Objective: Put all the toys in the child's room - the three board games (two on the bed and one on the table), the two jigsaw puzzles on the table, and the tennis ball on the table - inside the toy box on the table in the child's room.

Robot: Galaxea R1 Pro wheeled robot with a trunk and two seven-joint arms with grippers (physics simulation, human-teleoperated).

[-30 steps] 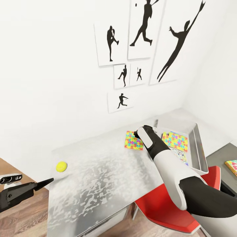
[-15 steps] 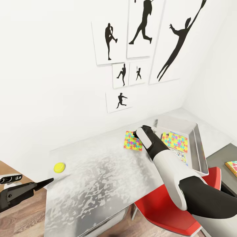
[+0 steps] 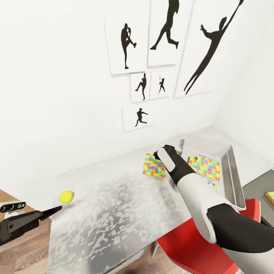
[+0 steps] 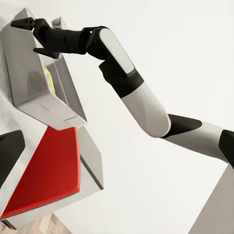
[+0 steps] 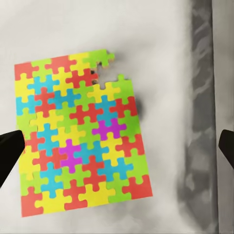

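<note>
One jigsaw puzzle (image 3: 152, 167) lies flat on the pale table (image 3: 114, 205), partly hidden by my right arm (image 3: 190, 190). In the right wrist view my right gripper (image 5: 118, 148) hangs open straight above this puzzle (image 5: 80, 131), with one black fingertip on each side and nothing held. The grey toy box (image 3: 232, 171) stands just right of it and holds a second puzzle (image 3: 205, 166) on top of a board game (image 3: 212, 183). The tennis ball (image 3: 66, 196) rests near the table's left end. My left gripper (image 3: 51, 211) is open, low beside that end.
A red chair (image 3: 201, 243) is tucked under the table below my right arm. Another board game (image 3: 271, 196) lies on the dark cabinet top at the far right. Athlete posters (image 3: 167, 57) hang on the white wall behind. Wood floor (image 3: 23, 251) shows at the lower left.
The head view has shifted slightly, so the table and toy box sit a little differently in the picture. The puzzles and ball keep their places relative to the table.
</note>
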